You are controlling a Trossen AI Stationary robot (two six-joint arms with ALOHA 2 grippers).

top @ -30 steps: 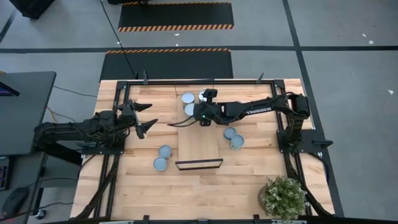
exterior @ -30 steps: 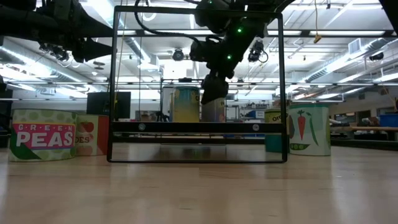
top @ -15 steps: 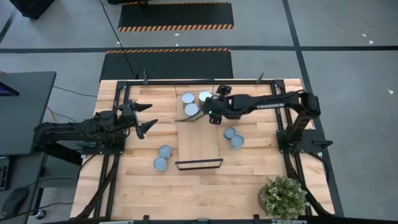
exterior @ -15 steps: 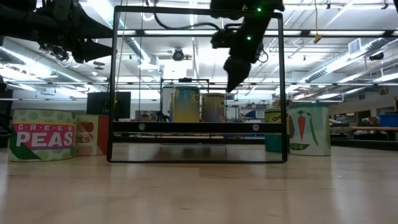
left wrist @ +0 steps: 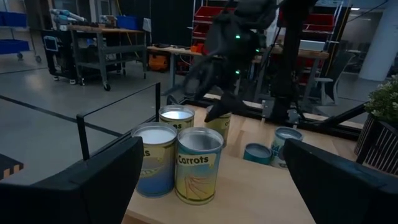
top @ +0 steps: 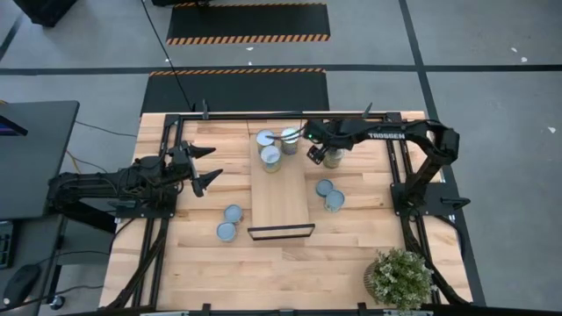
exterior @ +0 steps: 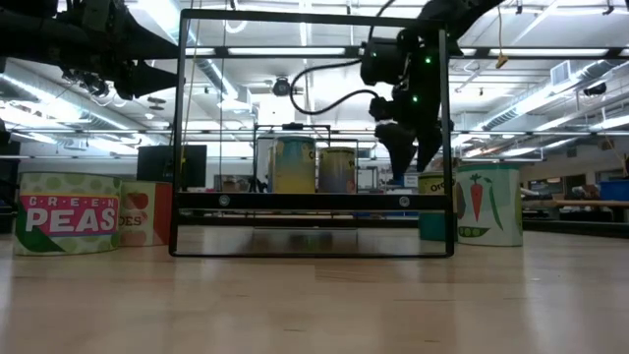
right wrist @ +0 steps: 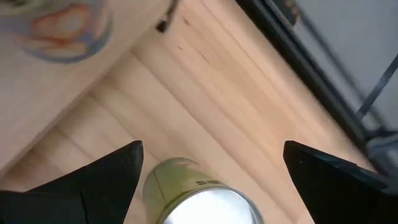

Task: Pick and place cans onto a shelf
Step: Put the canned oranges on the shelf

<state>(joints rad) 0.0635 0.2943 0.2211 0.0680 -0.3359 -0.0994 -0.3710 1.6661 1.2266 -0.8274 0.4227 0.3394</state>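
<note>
Wooden table (top: 176, 254): silver-topped, yellow-green can (right wrist: 196, 199) below open right hand (top: 318, 151).

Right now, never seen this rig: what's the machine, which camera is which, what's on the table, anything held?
Two dark robot arms work at a planked wooden table. One picture looks straight down, one looks level across the tabletop, and one comes from each wrist.

The shelf is the long light board at the middle. Three cans stand at its far end; one reads Carrots. Two more cans lie on the left side and two on the right. A potted plant sits at a corner.

The right gripper is open above a lone can, not gripping it. The left gripper waits open at the left. Nothing is held.
</note>
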